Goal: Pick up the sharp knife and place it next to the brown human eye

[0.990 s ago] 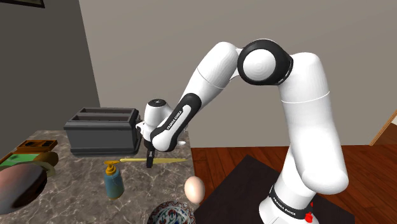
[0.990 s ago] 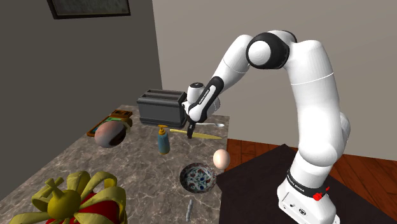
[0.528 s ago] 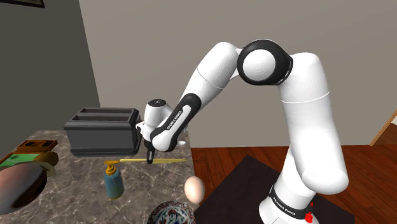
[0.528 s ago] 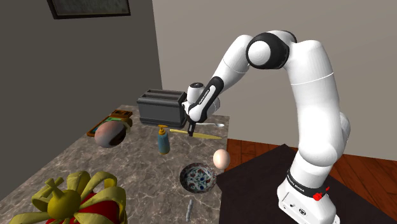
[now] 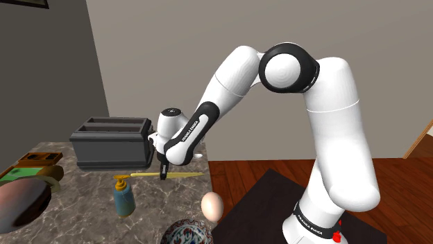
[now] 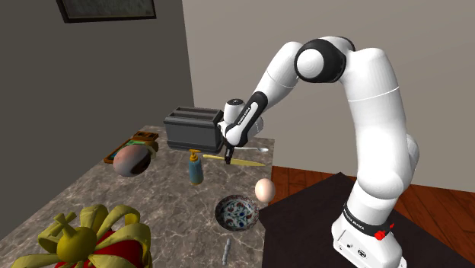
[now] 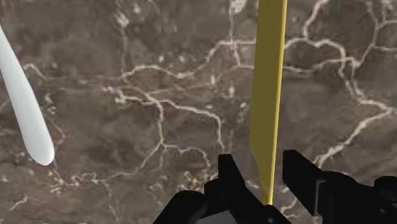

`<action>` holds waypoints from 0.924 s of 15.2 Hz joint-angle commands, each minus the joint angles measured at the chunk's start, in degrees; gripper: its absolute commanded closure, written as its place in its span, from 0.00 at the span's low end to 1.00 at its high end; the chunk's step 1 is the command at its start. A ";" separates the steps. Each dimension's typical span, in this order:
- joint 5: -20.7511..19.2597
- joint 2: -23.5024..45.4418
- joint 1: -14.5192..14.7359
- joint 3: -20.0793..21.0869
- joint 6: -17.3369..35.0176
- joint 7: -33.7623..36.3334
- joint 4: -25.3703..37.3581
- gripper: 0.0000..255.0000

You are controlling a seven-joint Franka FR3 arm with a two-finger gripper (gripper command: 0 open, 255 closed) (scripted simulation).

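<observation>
The knife is plain yellow and lies flat on the brown marble counter in front of the toaster. My black gripper points straight down onto its middle. In the wrist view the two fingers stand apart on either side of the yellow blade, so the gripper is not shut on it. The second exterior view has the gripper at the knife as well. The eye, a large brownish ball, rests further along the counter and is cut by the frame edge in the shoulder view.
A dark grey toaster stands just behind the knife. A blue bottle with a yellow cap, an egg and a patterned bowl sit nearer the counter's front edge. A white spoon-like piece lies beside the knife.
The fingers are still apart on either side of the yellow blade. The hand sits slightly higher than a second ago; the knife has hardly moved.
</observation>
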 commanded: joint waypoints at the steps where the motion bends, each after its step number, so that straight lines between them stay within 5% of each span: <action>1: -1.72 -2.30 1.79 -1.82 -0.14 1.76 -2.11 0.00; 4: -8.18 -9.12 7.61 -7.55 -1.37 7.89 -7.91 0.00; 14: -8.98 -3.13 7.43 -8.13 2.69 8.66 -5.92 0.00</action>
